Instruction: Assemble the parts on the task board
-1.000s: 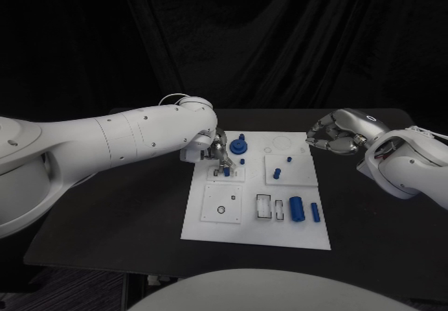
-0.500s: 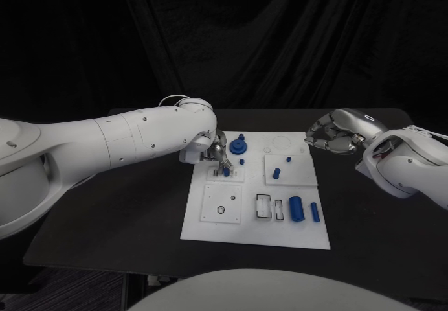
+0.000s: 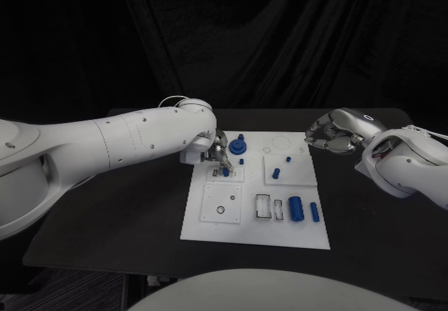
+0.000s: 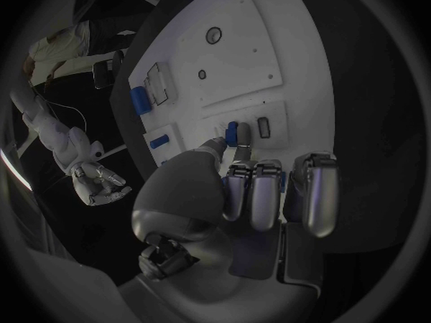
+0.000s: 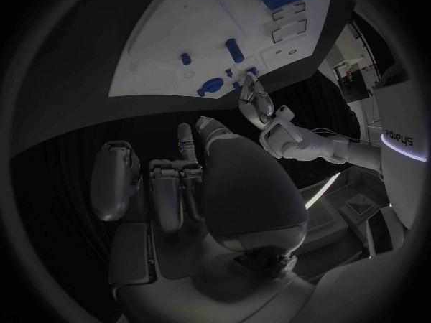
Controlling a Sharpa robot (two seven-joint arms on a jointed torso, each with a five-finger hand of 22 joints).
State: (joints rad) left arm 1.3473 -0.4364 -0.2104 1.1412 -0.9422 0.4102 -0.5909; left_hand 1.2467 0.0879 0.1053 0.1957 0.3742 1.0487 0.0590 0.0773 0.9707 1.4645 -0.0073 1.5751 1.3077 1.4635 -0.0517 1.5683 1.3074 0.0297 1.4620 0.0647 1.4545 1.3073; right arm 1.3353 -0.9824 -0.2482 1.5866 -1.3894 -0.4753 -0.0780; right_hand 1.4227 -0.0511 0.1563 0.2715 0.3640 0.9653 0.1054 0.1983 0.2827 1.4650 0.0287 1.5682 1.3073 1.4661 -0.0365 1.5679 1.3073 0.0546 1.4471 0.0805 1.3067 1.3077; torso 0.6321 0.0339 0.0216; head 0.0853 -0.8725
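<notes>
Left arm enters across the black surface (image 3: 122,214), with the left hand (image 3: 217,154) lowered over the far-left part of the task board (image 3: 257,230). Its fingers (image 4: 235,138) are pinched on a small blue peg (image 3: 226,172); the left wrist view shows the peg (image 4: 232,132) held at the tip of the thumb and one finger, standing at a small raised white block on the board, while the other fingers are curled above it. Whether the peg is seated in its hole cannot be told.

Just right of that hand, a blue round knobbed part (image 3: 239,146) stands at the far edge of the board. Near it on the next white square are a tiny blue stub (image 3: 289,158) and a short upright blue pin (image 3: 276,173).

On the near half of the board: a white square with a small dark ring (image 3: 221,209), then two empty rectangular slots (image 3: 264,207), then a larger blue cylinder (image 3: 296,208) lying flat, and a thinner blue piece (image 3: 316,212) lying beside it, the two apart.

Right hand (image 3: 334,137) hovers off the far-right corner of the board, above the surface, touching nothing. Its fingers (image 5: 168,186) are curled in together with nothing held.
</notes>
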